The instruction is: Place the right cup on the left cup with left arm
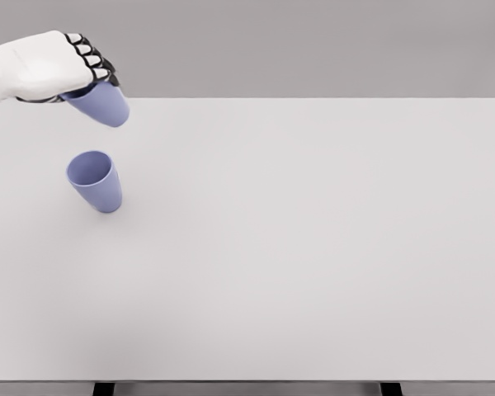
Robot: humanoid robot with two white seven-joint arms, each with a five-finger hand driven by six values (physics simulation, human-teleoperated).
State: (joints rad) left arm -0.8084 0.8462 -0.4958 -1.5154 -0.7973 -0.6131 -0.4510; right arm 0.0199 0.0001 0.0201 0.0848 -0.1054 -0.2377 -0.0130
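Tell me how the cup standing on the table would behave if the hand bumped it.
The standing cup probably tips easily: it tapers to a base narrower than its open mouth. Once over, it would likely roll in a curve on the smooth table. It looks rigid, since the matching held cup keeps its shape in the left hand.

— Where does everything sit from your end?

— I see two cups, both over the table's (330, 247) left side, toward its far left corner. One cup (95, 181) stands on the surface, mouth up, well apart from the right edge and nearer the far edge than the near one.

— And the other?

— The held cup (101, 103) is off the surface, tilted, in my left hand (49, 66) (the arm enters from the left edge). It sits behind the standing cup in my view, by the far edge, apart from it.
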